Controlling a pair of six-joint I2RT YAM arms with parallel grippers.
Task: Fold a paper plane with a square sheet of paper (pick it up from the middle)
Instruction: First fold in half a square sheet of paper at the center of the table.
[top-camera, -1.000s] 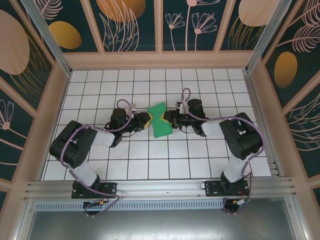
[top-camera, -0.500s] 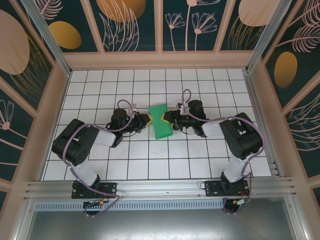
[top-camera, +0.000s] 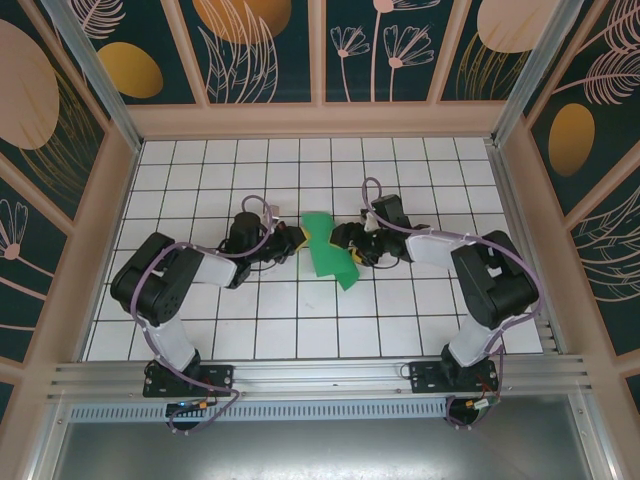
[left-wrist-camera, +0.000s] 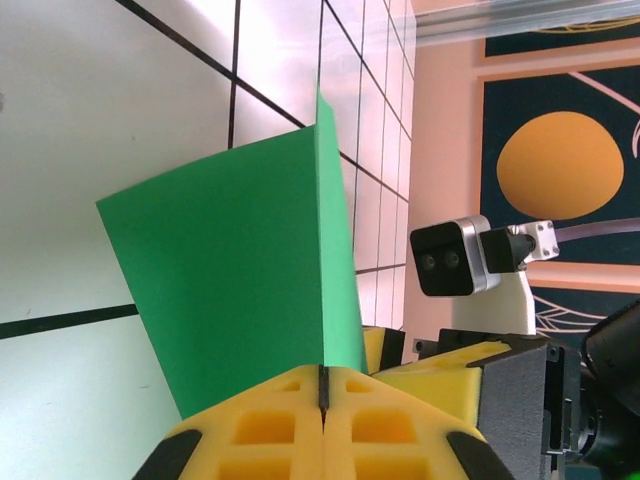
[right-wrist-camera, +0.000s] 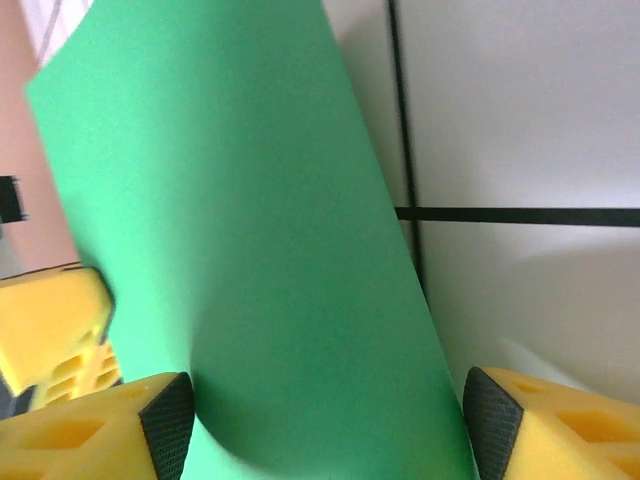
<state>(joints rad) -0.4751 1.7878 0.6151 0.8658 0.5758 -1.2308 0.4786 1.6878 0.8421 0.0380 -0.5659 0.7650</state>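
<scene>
Left tool (top-camera: 291, 242) is fully closed on the left edge of the square sheet of paper (top-camera: 326, 250). In the left wrist view its pads (left-wrist-camera: 262, 432) meet, with the creased sheet pinched in the seam. Right tool (top-camera: 347, 246) is at the sheet's opposite side, jaws spread wide. In the right wrist view the sheet bows between its fingers (right-wrist-camera: 545, 425), gripping nothing. The sheet sits mid-tabletop (top-camera: 300, 312) between both tools, near corner pointing toward the arm bases.
</scene>
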